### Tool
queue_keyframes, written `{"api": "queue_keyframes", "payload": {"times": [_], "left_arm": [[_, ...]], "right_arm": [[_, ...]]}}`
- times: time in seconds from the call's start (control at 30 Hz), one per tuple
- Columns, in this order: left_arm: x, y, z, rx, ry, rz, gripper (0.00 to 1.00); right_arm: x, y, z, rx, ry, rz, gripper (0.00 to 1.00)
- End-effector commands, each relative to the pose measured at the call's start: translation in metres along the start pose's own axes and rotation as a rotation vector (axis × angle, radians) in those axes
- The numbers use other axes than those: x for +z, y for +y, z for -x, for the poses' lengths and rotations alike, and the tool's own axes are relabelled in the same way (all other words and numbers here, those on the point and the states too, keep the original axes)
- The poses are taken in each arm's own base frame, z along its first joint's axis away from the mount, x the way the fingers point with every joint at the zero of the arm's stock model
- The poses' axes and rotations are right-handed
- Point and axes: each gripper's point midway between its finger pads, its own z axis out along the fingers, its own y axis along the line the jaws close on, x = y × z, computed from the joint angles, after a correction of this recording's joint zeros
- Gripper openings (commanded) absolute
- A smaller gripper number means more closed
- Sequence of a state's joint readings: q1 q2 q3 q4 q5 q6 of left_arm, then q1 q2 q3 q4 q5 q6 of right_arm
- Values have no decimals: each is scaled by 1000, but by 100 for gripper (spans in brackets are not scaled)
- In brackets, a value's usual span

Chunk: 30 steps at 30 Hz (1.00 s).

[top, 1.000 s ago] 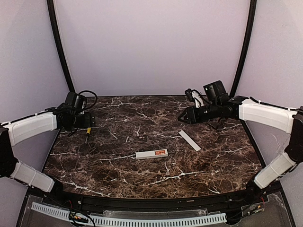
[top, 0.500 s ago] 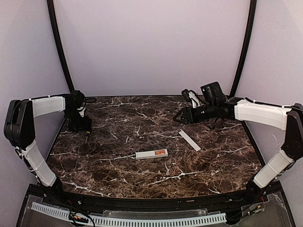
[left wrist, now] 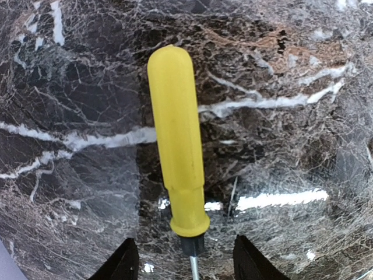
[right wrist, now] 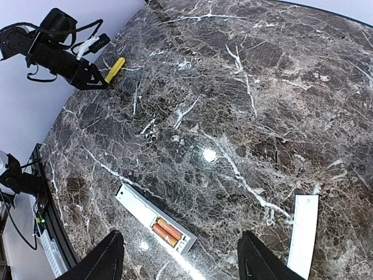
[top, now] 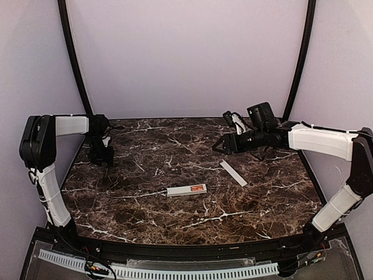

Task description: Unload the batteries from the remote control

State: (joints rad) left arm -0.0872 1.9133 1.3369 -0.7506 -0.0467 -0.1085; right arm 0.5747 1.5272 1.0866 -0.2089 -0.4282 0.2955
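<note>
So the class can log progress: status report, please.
Left gripper open over yellow screwdriver. Right gripper open, empty. Batteries in remote control, recess exposed. Nothing blocking.

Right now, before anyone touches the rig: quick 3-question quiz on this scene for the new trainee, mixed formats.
1. True or false: both batteries sit in the recess of the remote control.
2. Which is nearer the flat white strip: the left gripper or the right gripper?
3. What is the left gripper, fingers open, lined up on?
A) a battery
B) the yellow-handled screwdriver
C) the remote control

Key: 1 true; 2 right gripper; 3 B.
</note>
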Motion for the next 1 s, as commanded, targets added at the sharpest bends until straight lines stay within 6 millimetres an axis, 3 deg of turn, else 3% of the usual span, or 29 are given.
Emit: {"api": "queue_keyframes", "payload": {"times": [0.0, 0.33, 0.63, 0.97], "left_arm": [[1, 4, -4, 19, 46, 1, 54], [14, -1, -2, 15, 73, -34, 37], [24, -2, -5, 18, 99, -33, 29], [24, -8, -11, 12, 114, -70, 9]], "right_arm": [[2, 0, 0, -21, -14, 19, 66], [9, -2, -4, -27, -1, 33, 66], [18, -7, -11, -25, 28, 31, 66], [16, -7, -15, -23, 37, 29, 66]]}}
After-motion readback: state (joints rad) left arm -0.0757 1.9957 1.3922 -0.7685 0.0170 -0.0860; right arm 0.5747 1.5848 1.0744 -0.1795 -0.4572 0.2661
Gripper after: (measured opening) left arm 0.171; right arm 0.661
